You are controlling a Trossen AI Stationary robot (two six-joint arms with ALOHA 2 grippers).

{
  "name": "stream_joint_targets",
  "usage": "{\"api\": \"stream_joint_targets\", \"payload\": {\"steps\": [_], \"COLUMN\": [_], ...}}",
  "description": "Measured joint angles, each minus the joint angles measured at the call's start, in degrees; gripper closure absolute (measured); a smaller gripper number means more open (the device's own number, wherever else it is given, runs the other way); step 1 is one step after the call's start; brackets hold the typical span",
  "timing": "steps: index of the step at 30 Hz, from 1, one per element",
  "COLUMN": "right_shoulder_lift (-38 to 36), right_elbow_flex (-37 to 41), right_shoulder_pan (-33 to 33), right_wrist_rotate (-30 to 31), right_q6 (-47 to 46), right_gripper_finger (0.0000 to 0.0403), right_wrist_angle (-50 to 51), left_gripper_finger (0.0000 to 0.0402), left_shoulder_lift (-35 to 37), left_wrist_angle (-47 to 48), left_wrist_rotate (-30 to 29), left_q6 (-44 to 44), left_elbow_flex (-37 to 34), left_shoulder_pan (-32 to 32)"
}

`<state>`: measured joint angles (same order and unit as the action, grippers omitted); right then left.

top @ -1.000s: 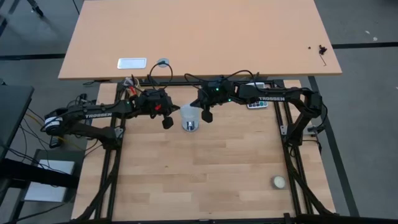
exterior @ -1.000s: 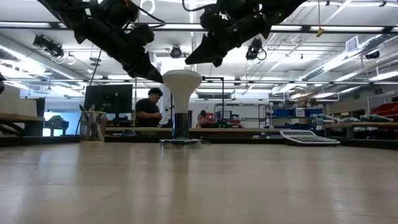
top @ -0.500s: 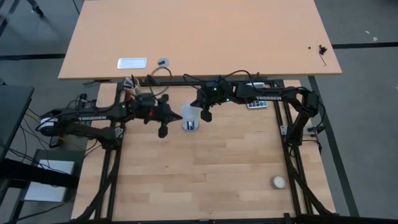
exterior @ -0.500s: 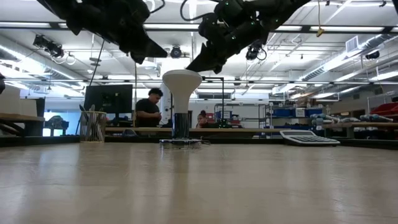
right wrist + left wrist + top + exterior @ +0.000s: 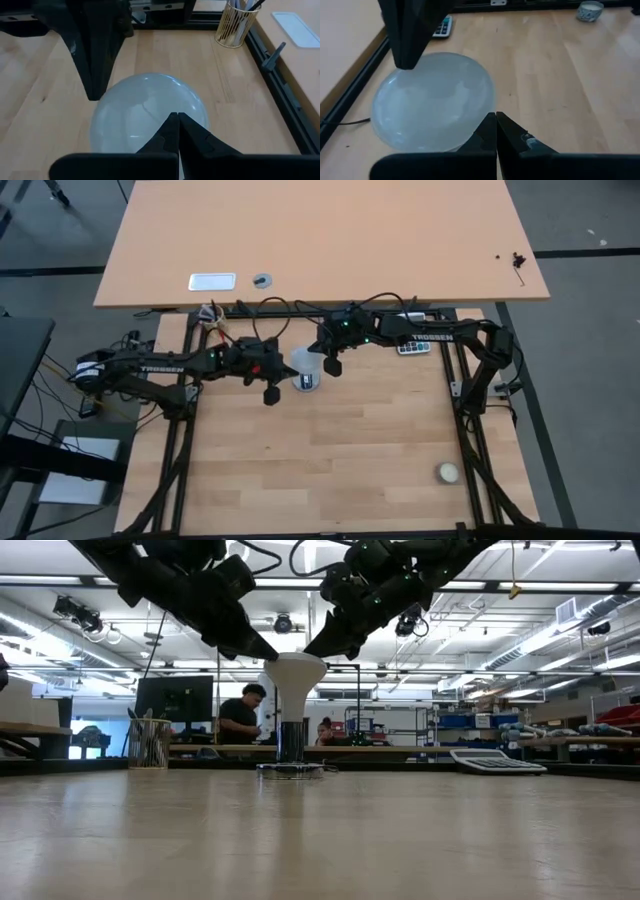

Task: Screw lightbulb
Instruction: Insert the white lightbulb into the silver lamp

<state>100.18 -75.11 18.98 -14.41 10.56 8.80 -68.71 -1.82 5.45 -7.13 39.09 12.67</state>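
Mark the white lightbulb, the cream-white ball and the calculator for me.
White cone-shaped lightbulb point(image 5: 293, 671): low view, on its dome.
Small cream-white ball point(image 5: 448, 472): high view, on its top.
Grey calculator point(image 5: 496, 761): low view, on its keypad.

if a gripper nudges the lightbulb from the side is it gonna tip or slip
The lightbulb stands upright on its narrow base in the socket, wide dome on top, so it looks top-heavy and likely to tip. Its dome looks smooth and rounded, so fingers may slip. Probably light and fragile.

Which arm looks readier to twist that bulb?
Hard to call; probably the right. Both pincers, left and right, sit shut beside the bulb, neither gripping.
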Motion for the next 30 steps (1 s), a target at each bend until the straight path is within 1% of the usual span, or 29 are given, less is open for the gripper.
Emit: {"api": "stream_joint_targets", "payload": {"steps": [4, 17, 22, 25, 30], "right_shoulder_lift": [-0.1, -0.2, -0.2, -0.1, -0.1], "right_elbow_flex": [0.0, -0.1, -0.1, 0.0, 0.0], "right_shoulder_pan": [-0.1, -1.1, -1.4, -1.5, -1.8], "right_wrist_rotate": [0.2, 0.6, -0.7, -2.2, -2.7], "right_q6": [-0.1, -0.4, -1.0, -1.4, -1.4], "right_gripper_finger": [0.0394, 0.0394, 0.0394, 0.0394, 0.0394], "right_wrist_angle": [0.5, 1.7, 1.9, 1.9, 1.9], "left_gripper_finger": [0.0401, 0.0401, 0.0401, 0.0401, 0.0402], "left_shoulder_lift": [0.0, 0.3, 0.2, 0.2, 0.1], "left_wrist_angle": [-0.1, 0.6, 1.5, 1.8, 1.8], "left_wrist_rotate": [-1.7, -1.9, -3.4, -3.3, -3.3], "left_q6": [0.0, -0.2, -0.1, -0.2, -0.4], "left_elbow_flex": [0.0, 0.0, 0.0, 0.0, 0.0], "left_shoulder_pan": [0.1, 4.2, 6.3, 7.4, 9.2]}}
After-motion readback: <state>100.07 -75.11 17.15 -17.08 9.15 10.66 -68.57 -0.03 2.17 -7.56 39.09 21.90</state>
